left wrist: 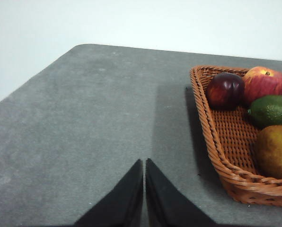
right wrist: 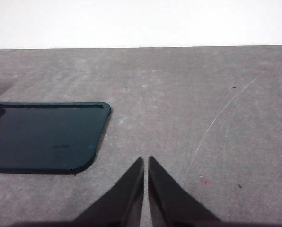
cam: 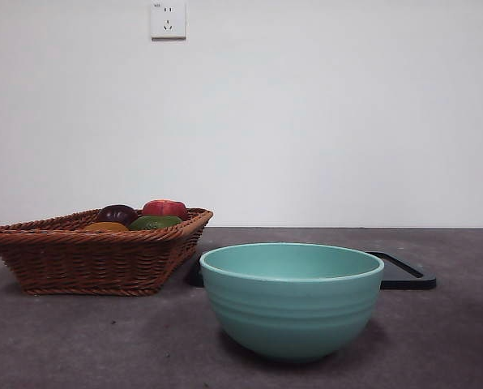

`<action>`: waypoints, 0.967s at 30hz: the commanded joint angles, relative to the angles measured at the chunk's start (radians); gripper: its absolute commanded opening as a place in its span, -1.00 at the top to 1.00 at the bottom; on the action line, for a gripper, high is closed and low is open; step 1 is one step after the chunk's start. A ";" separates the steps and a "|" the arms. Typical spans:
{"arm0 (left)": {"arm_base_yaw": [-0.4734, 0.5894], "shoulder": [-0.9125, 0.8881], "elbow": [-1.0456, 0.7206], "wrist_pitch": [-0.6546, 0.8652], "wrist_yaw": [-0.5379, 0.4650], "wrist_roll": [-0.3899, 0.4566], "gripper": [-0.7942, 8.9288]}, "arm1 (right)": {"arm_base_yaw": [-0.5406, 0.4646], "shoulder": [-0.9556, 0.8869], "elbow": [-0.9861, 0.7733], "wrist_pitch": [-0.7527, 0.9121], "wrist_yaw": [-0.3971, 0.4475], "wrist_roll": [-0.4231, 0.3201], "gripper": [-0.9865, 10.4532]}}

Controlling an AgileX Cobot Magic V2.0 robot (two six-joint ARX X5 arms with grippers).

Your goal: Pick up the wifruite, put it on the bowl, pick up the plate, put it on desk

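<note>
The teal-green bowl (cam: 291,304) stands empty on the grey desk (cam: 63,340) at the front. Behind it lies the plate (cam: 403,274), flat, black and rectangular, also seen in the right wrist view (right wrist: 41,137). A wicker basket (cam: 87,259) on the left holds a dark purple fruit (left wrist: 224,91), a red one (left wrist: 265,84), a green one (left wrist: 272,110) and a yellow-brown one (left wrist: 275,151); I cannot tell which is the wifruite. My left gripper (left wrist: 144,163) is shut above bare desk beside the basket. My right gripper (right wrist: 145,161) is shut, empty, beside the plate.
A white wall with a socket (cam: 168,19) runs behind the desk. The desk's rounded far corner (left wrist: 84,47) shows in the left wrist view. Neither arm appears in the front view.
</note>
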 commanded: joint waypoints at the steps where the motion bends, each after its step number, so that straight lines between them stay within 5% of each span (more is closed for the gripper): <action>1: 0.002 -0.002 -0.020 -0.003 0.000 -0.032 0.82 | -0.001 -0.003 -0.005 0.006 -0.002 0.025 0.82; 6: 0.002 -0.002 -0.020 -0.003 0.000 -0.062 0.82 | -0.001 -0.003 -0.005 0.003 -0.004 0.105 0.82; 12: 0.002 -0.002 -0.020 -0.004 0.000 -0.264 0.82 | -0.001 -0.003 -0.003 0.005 -0.026 0.127 0.82; 29: 0.002 0.045 0.159 -0.101 0.073 -0.345 0.82 | 0.000 0.013 0.174 -0.027 -0.026 0.224 0.82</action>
